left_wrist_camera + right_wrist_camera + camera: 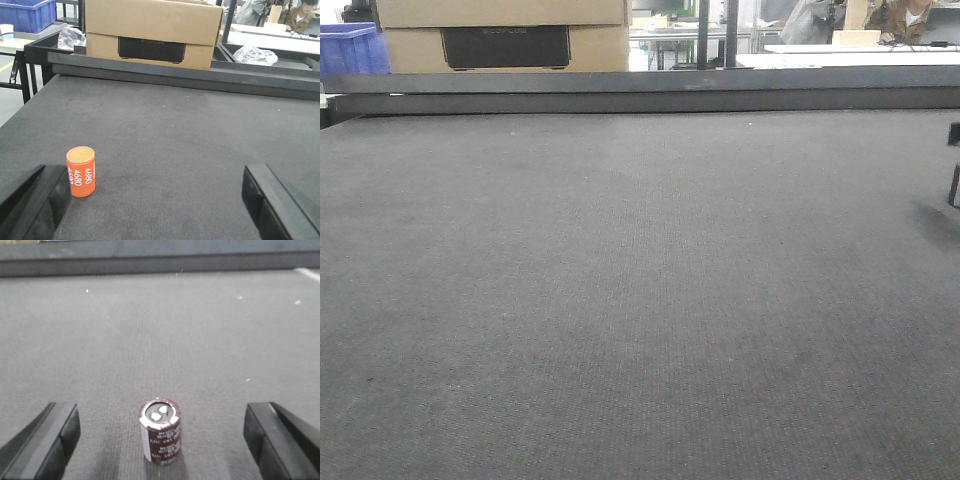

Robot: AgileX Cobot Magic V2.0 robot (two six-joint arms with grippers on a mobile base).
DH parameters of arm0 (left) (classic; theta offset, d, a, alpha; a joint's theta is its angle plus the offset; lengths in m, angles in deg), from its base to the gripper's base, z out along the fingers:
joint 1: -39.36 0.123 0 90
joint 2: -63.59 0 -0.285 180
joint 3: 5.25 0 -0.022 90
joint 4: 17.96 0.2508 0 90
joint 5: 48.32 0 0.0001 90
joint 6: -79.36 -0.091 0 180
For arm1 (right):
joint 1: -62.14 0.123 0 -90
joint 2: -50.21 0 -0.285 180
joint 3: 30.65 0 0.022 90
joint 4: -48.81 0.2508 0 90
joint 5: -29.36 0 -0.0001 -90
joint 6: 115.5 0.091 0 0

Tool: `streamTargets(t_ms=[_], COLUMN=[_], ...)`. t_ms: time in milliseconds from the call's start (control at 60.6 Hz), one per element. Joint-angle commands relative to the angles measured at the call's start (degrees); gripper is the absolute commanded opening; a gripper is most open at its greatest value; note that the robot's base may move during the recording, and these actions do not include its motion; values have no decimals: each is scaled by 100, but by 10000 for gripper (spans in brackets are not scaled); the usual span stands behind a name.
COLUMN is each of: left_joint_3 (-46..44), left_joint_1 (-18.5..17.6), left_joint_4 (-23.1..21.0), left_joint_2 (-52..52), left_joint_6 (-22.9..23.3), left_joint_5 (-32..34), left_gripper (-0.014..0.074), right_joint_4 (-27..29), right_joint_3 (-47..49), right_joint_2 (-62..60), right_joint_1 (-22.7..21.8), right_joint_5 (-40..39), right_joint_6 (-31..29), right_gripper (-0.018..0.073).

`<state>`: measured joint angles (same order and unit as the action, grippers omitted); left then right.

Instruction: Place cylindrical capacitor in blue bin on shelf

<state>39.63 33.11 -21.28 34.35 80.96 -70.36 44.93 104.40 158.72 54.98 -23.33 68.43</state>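
You'll read white "4680", repeated, on the orange cylinder [80, 171] at eight o'clock; lettering on the capacitor [160, 431] and cardboard box [150, 20] is illegible.

Left wrist view: the left tool [150, 200] is cut by the lower edge, so only two dark finger ends show. The blue bin [27, 15] and the cardboard box [152, 30] run off the top, and the person [304, 12] at upper right is cropped by the corner. The orange cylinder [81, 171] turns part of its lettering away.

Right wrist view: the right tool [160, 412] is likewise cropped. The print on the cylindrical capacitor [161, 437] is too blurred to read.

Front view: a dark object [954, 165] at the right edge is cut off and cannot be identified.
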Motion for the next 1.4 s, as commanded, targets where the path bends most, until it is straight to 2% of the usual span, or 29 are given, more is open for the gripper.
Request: streamTargets(t_ms=[0, 363, 561, 660, 858, 941, 1007, 1172, 1320, 1386], left_joint_3=[-50, -50, -50, -50, -50, -50, -26, 206, 534, 739], left_joint_1=[-39, -39, -39, -39, -36, -36, -36, -36, -36, -24], left_joint_4=[-54, -54, -54, -54, -30, -30, 42, 294, 405, 408], left_joint_2=[-13, -13, -13, -13, -13, -13, -13, -212, -824, -1273], left_joint_6=[3, 3, 3, 3, 3, 3, 3, 3, 3, 3], left_joint_5=[38, 38, 38, 38, 38, 38, 49, 360, 1231, 1881], left_gripper=[603, 603, 603, 603, 603, 603, 603, 601, 601, 601], right_joint_4=[7, 7, 7, 7, 7, 7, 7, 7, -5, -17], right_joint_3=[258, 1079, 1305, 1324, 1324, 1324, 1312, 1124, 992, 991], right_joint_2=[352, 1397, 1593, 1616, 1616, 1522, 1354, 503, -650, -1265], right_joint_1=[-35, -35, -35, -35, -35, -35, -35, -35, -13, 29], right_joint_5=[-287, -290, -37, -37, -50, -38, -23, 42, 739, 1247], right_joint_6=[-44, -44, -44, -44, -44, -44, -44, -44, -44, -44], right_gripper=[571, 570, 564, 477, 79, -13, -41, -36, -36, -36])
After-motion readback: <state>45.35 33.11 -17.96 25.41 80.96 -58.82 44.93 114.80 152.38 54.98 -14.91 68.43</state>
